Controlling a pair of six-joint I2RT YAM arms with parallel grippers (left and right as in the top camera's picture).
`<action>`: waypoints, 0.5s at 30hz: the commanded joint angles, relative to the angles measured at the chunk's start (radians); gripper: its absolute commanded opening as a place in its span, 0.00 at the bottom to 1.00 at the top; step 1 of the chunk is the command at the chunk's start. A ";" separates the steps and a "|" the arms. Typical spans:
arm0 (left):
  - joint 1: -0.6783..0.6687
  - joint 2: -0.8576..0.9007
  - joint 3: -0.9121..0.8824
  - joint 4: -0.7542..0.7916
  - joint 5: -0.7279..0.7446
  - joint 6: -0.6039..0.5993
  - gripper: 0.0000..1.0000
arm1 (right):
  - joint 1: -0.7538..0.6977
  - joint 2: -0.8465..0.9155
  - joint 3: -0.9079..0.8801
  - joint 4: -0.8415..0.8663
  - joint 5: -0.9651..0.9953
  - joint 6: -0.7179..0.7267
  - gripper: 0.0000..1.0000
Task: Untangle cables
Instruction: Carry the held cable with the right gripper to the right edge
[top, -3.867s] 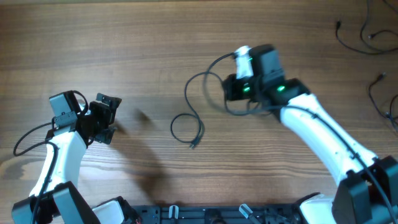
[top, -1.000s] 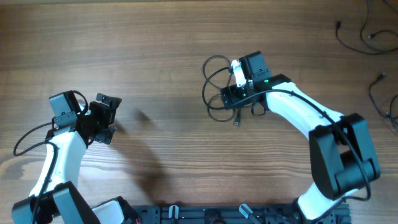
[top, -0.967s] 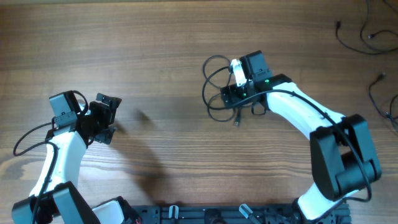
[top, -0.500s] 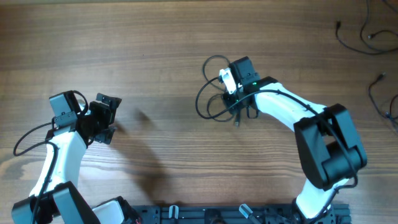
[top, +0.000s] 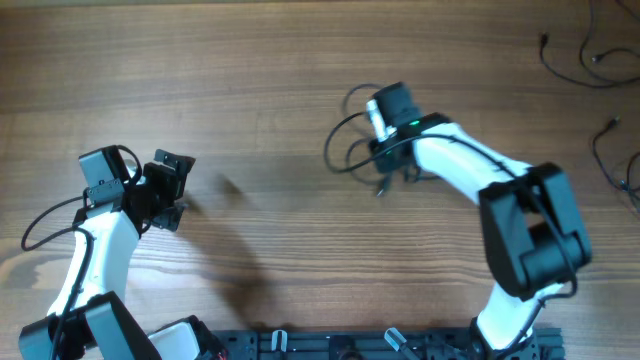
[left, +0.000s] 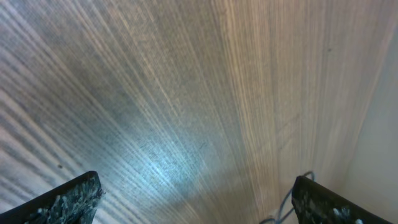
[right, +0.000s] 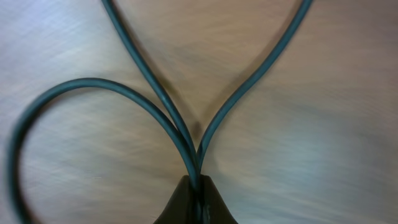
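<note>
Farther across the table (top: 250, 60) the right gripper (right: 196, 200) had shifted, jaws pinching the cables (right: 93, 81); the left gripper (top: 175, 190) stayed wide open.

We see the left tool's (left: 196, 202) two fingertips (left: 71, 200) spread wide over the wooden surface (left: 186, 93) (streaked with glare), a thin cord (left: 293, 191) looping beside the right one.

Finding: a robotics laboratory test bench. A left arm (top: 95, 250) and a right arm (top: 465, 170), white and black, rise from a black rail (top: 330, 346) at the near edge of a wood-grain surface (top: 200, 60). Thin black cables (right: 194, 158) lie mid-surface and at its far right corner.
</note>
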 joint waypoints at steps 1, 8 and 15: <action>0.006 -0.012 0.010 0.009 -0.010 0.018 1.00 | -0.124 -0.143 0.058 0.043 0.056 -0.080 0.04; 0.006 -0.012 0.010 0.009 -0.010 0.019 1.00 | -0.385 -0.131 0.057 0.055 0.034 -0.275 0.04; 0.006 -0.012 0.010 0.009 -0.010 0.019 1.00 | -0.595 -0.055 0.057 0.182 -0.042 -0.625 0.04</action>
